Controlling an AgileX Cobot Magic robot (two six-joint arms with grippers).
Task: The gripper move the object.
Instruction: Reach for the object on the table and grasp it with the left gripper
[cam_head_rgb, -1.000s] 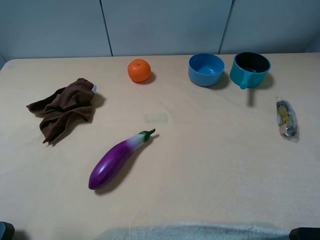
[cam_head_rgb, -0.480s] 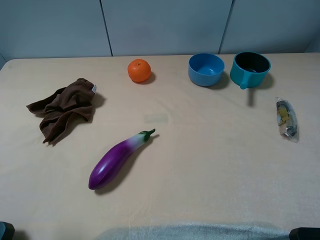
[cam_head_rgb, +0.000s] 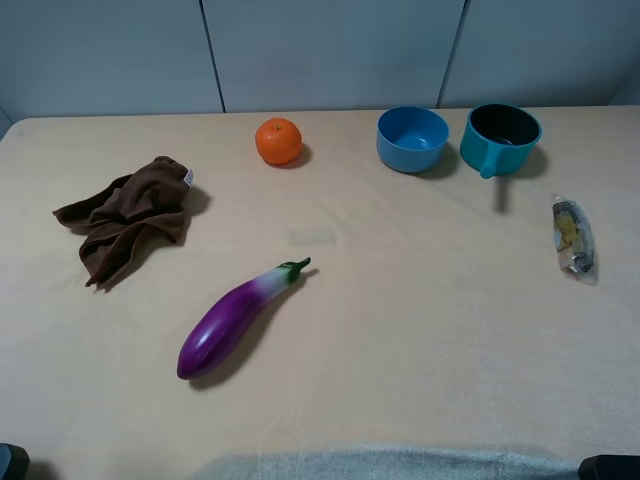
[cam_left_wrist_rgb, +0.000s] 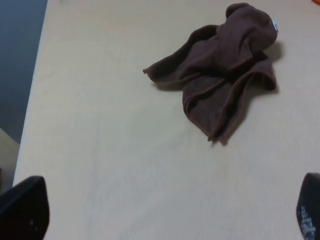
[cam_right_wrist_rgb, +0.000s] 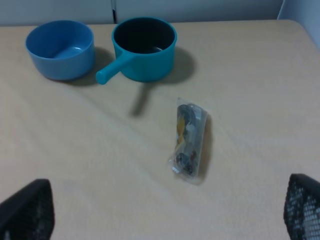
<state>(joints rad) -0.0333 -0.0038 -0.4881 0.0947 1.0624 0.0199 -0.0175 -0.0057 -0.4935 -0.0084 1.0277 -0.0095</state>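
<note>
The small round orange fruit (cam_head_rgb: 279, 140) sits on the beige table (cam_head_rgb: 420, 330) at the far side, left of the blue bowl. Both arms are drawn back at the near edge; only dark bits show at the bottom corners of the exterior high view. My left gripper (cam_left_wrist_rgb: 166, 210) is open and empty, its black fingertips (cam_left_wrist_rgb: 24, 207) wide apart, looking toward the brown cloth. My right gripper (cam_right_wrist_rgb: 164, 210) is open and empty, its fingertips (cam_right_wrist_rgb: 27, 210) wide apart, near a plastic packet. Neither is near the orange.
A crumpled brown cloth (cam_head_rgb: 130, 215) (cam_left_wrist_rgb: 222, 67) lies at the left. A purple eggplant (cam_head_rgb: 232, 322) lies mid-table. A blue bowl (cam_head_rgb: 412, 138) (cam_right_wrist_rgb: 61, 49), a teal handled pot (cam_head_rgb: 500, 138) (cam_right_wrist_rgb: 142, 47) and a clear snack packet (cam_head_rgb: 573, 238) (cam_right_wrist_rgb: 189, 140) are at the right.
</note>
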